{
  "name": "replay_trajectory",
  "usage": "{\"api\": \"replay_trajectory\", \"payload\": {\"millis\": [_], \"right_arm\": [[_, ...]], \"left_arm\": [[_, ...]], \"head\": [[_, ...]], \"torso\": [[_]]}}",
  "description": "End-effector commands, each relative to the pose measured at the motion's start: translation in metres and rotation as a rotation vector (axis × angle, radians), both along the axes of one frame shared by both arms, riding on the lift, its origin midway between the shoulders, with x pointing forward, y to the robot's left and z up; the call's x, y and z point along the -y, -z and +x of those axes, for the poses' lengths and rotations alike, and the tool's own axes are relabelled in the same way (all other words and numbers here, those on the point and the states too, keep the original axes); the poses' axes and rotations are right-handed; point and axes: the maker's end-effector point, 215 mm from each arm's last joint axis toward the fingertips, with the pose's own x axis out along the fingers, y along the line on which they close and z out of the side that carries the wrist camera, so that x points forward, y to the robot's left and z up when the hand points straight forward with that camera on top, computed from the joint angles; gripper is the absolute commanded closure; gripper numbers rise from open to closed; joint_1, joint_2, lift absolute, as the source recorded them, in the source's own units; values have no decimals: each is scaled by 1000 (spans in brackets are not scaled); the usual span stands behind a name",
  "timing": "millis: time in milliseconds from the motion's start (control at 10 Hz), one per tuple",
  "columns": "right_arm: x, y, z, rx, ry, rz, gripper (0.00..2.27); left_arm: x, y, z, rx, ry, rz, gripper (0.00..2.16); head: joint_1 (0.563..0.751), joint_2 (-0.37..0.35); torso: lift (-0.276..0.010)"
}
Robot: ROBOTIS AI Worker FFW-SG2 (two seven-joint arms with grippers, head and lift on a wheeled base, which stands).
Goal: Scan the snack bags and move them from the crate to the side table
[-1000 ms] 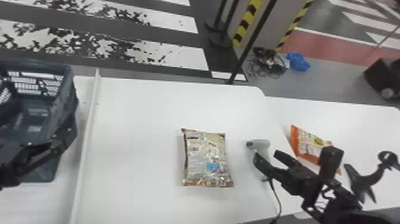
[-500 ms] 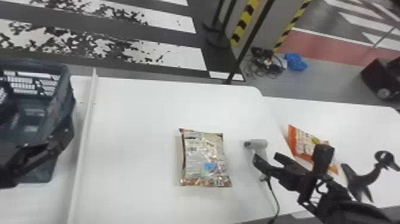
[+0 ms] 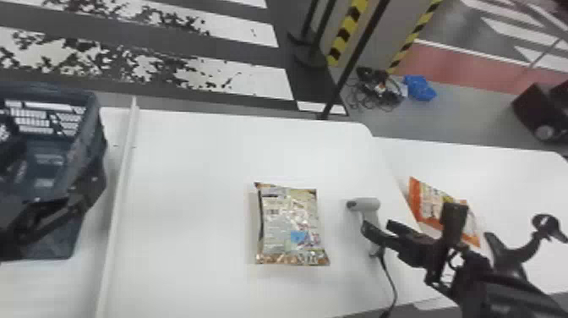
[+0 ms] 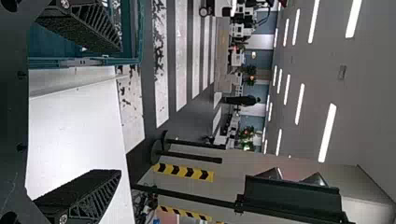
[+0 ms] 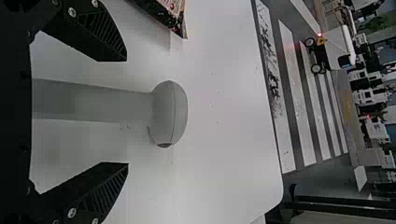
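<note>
Head view: a glossy, crinkled snack bag (image 3: 291, 226) is lying near centre, an orange bag (image 3: 432, 203) at right.
With both sets of jaws released, the right gripper (image 3: 378, 226) is hovering by a smooth, round-headed scanner (image 3: 368, 204), the left gripper (image 3: 80, 192) by the latticed crate (image 3: 94, 127) at frame left.

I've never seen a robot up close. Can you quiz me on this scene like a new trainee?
1. True or false: the right gripper has its fingers open, with the handle of the scanner showing between them.
2. Where does the orange snack bag lie? a) on the floor b) on the side table c) under the scanner
3. Fill in: the silvery snack bag lies between the crate and the ____.

Key: 1 true; 2 b; 3 scanner
</note>
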Motion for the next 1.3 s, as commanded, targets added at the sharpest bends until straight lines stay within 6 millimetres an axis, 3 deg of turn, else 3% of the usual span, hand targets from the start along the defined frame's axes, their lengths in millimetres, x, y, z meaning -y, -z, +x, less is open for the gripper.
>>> {"api": "replay_trajectory", "payload": {"millis": [0,100,200,500,700,800,1000,1200], "right_arm": [[2,14,-4,-60,0,32,937],[-3,21,-7,-91,-7,39,1841],[-9,22,-6,-92,-25,49,2155],[-12,18,-8,-68,-14,44,2226],[-23,-3,-14,-26,34,80,2226],[-38,-17,-17,-14,42,80,2226],[-88,-63,-25,54,34,83,2229],[-135,-91,-34,98,37,42,2229]], "left_arm": [[0,-2,2,3,-1,-6,66],[1,-3,3,5,0,-12,66],[-2,-3,4,5,-4,-12,66],[-21,1,6,8,-44,-26,66],[-29,7,7,8,-63,-26,66],[-29,7,7,6,-65,-29,66],[-28,6,8,11,-67,-35,66],[-27,7,11,13,-65,-36,70]], "head": [[695,-350],[695,-350],[695,-350],[695,-350],[695,-350],[695,-350],[695,-343],[695,-286]], "torso": [[-87],[-87],[-87],[-87],[-87],[-87],[-87],[-87]]}}
